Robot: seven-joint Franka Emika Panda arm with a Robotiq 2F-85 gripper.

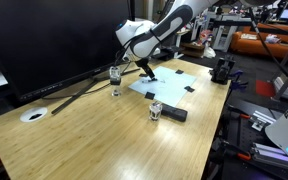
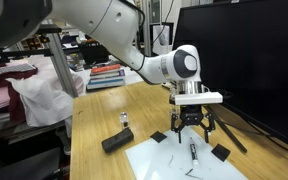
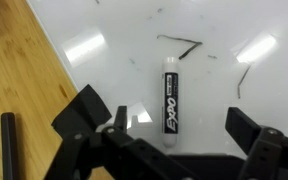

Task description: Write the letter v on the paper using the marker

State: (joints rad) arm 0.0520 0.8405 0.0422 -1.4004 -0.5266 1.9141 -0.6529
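The gripper [image 2: 191, 128] hangs pointing down at a slant over the paper [image 2: 162, 166], its two fingers [image 3: 84, 112] spread wide with nothing caught between them. The marker [image 3: 168, 98] lies flat on the sheet directly beneath, in the gap between the fingers and touched by neither. In the wrist view it shows as a pale barrel with white lettering on a black label along its length. A few thin black strokes [image 3: 180, 42] mark the paper just past the marker's far end, with another short one off to its side. The sheet lies on the wooden table [image 1: 94, 140], with short black tape strips [image 2: 220, 152] along its edges. A black oblong block [image 2: 116, 142] rests on the bare wood near the paper's edge, off the sheet
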